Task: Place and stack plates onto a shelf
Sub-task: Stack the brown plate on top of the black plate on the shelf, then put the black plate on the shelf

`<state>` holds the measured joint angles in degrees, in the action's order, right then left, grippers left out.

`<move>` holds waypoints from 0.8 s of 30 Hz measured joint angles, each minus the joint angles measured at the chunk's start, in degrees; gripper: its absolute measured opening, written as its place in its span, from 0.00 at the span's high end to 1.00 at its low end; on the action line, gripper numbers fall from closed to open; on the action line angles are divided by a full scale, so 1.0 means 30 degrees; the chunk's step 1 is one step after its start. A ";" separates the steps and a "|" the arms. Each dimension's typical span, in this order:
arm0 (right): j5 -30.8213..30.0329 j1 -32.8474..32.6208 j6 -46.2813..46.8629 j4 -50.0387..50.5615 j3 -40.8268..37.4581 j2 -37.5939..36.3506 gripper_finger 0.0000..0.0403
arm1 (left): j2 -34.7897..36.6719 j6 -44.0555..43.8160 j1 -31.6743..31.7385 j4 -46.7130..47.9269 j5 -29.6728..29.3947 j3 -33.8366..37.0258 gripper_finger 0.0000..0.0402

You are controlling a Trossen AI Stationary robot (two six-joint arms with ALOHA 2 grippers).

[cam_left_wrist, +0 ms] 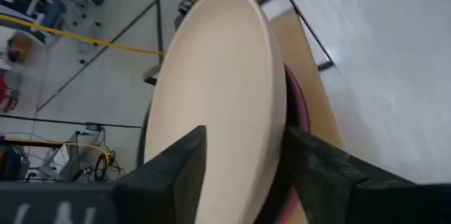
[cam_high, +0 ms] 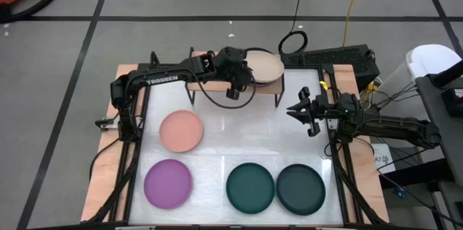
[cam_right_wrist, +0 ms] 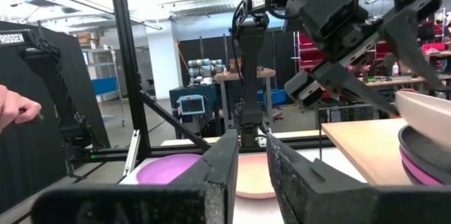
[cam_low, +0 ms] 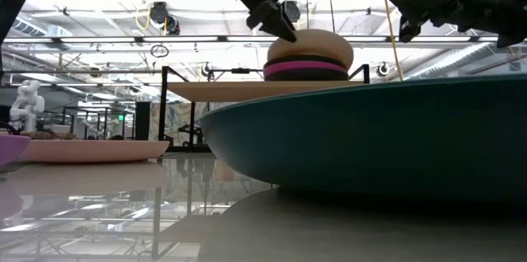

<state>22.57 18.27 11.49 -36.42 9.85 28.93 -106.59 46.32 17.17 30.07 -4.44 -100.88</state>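
Four loose plates on the white desk (cam_high: 239,147), salmon plate (cam_high: 181,130), purple plate (cam_high: 168,183), teal plate (cam_high: 250,186), charcoal plate (cam_high: 301,188), beige-topped stack (cam_high: 263,66) on wooden shelf (cam_high: 289,84) at upper centre, left pincer (cam_high: 233,90) fingers apart astride the beige rim, right pincer (cam_high: 295,110) nearly together, empty, centre right.

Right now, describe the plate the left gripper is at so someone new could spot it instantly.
Find the wooden shelf at the table's back edge. On its right half sits a small stack of plates, and the left gripper is at its rim. The beige plate is the top one, lying over a magenta plate and darker ones.
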 joint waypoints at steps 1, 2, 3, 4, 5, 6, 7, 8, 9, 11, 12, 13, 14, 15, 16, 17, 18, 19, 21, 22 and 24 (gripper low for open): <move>0.0000 0.0003 0.0000 0.0031 0.0000 0.0000 0.85 | 0.0000 -0.0030 -0.0015 -0.0284 -0.0024 0.0000 0.49; 0.0000 0.0003 0.0000 0.0053 0.0000 0.0000 0.85 | 0.0000 -0.0130 -0.0051 -0.0554 -0.0038 0.0000 0.47; 0.0000 0.0003 0.0000 0.0087 0.0000 0.0000 0.85 | 0.0000 -0.0123 -0.0103 -0.0759 -0.0188 0.0000 0.46; 0.0000 0.0003 0.0000 0.0148 0.0000 0.0000 0.85 | 0.0000 -0.0123 -0.0156 -0.0940 -0.0559 0.0000 0.45; 0.0000 0.0003 0.0000 0.0239 0.0000 0.0000 0.85 | 0.0000 -0.0123 -0.0240 -0.1130 -0.1003 0.0000 0.45; 0.0000 0.0003 0.0000 0.0322 0.0000 0.0000 0.85 | 0.0019 -0.0123 -0.0288 -0.1201 -0.1530 0.0000 0.45; 0.0000 0.0003 0.0000 0.0388 0.0000 0.0002 0.85 | 0.0079 -0.0123 -0.0342 -0.1196 -0.1925 0.0005 0.45; 0.0000 0.0003 0.0000 0.0466 0.0000 0.0007 0.85 | 0.0101 -0.0128 -0.0393 -0.1210 -0.2177 0.0015 0.45; 0.0000 0.0003 -0.0001 0.0531 0.0000 0.0007 0.85 | 0.0133 -0.0135 -0.0412 -0.1248 -0.2317 0.0015 0.44; 0.0000 0.0003 -0.0066 0.0622 0.0000 0.0007 0.85 | 0.0273 -0.0414 -0.0423 -0.1202 -0.2384 0.0013 0.44; 0.0000 0.0003 -0.0071 0.0679 0.0000 0.0007 0.85 | 0.0388 -0.0764 -0.0423 -0.1084 -0.2384 0.0015 0.44; 0.0000 0.0003 -0.0073 0.0745 0.0000 0.0007 0.85 | 0.0441 -0.1128 -0.0449 -0.1055 -0.2384 0.0019 0.44; -0.0007 0.0003 -0.0073 0.0811 0.0000 0.0007 0.85 | 0.0502 -0.1481 -0.0495 -0.1114 -0.2392 0.0015 0.44; -0.0003 0.0003 -0.0088 0.0850 0.0000 0.0007 0.85 | 0.0517 -0.1831 -0.0532 -0.1129 -0.2392 0.0015 0.44; -0.0007 0.0003 -0.0148 0.0850 0.0000 0.0007 0.85 | 0.0517 -0.2254 -0.0590 -0.1114 -0.2392 0.0015 0.44; -0.0021 0.0003 -0.0237 0.0845 0.0000 0.0007 0.85 | 0.0500 -0.2762 -0.0655 -0.1077 -0.2392 0.0015 0.44; -0.0084 0.0003 -0.0342 0.0870 0.0000 0.0007 0.85 | 0.0473 -0.3213 -0.0725 -0.1027 -0.2388 0.0015 0.44; -0.0110 -0.0004 -0.0423 0.0901 0.0000 0.0007 0.85 | 0.0466 -0.3497 -0.0772 -0.0992 -0.2392 0.0015 0.44; -0.0145 0.0003 -0.0487 0.0963 0.0000 0.0007 0.85 | 0.0474 -0.3649 -0.0892 -0.0964 -0.2390 0.0015 0.44; -0.0152 0.0003 -0.0488 0.1026 0.0000 0.0007 0.85 | 0.0481 -0.3632 -0.0956 -0.0968 -0.2397 0.0015 0.44; -0.0155 0.0003 -0.0495 0.1119 0.0000 0.0007 0.85 | 0.0587 -0.3631 -0.1115 -0.0918 -0.2534 0.0018 0.44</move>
<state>22.10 18.28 10.00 -33.06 9.85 28.95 -104.82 35.43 13.82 27.31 -12.04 -100.83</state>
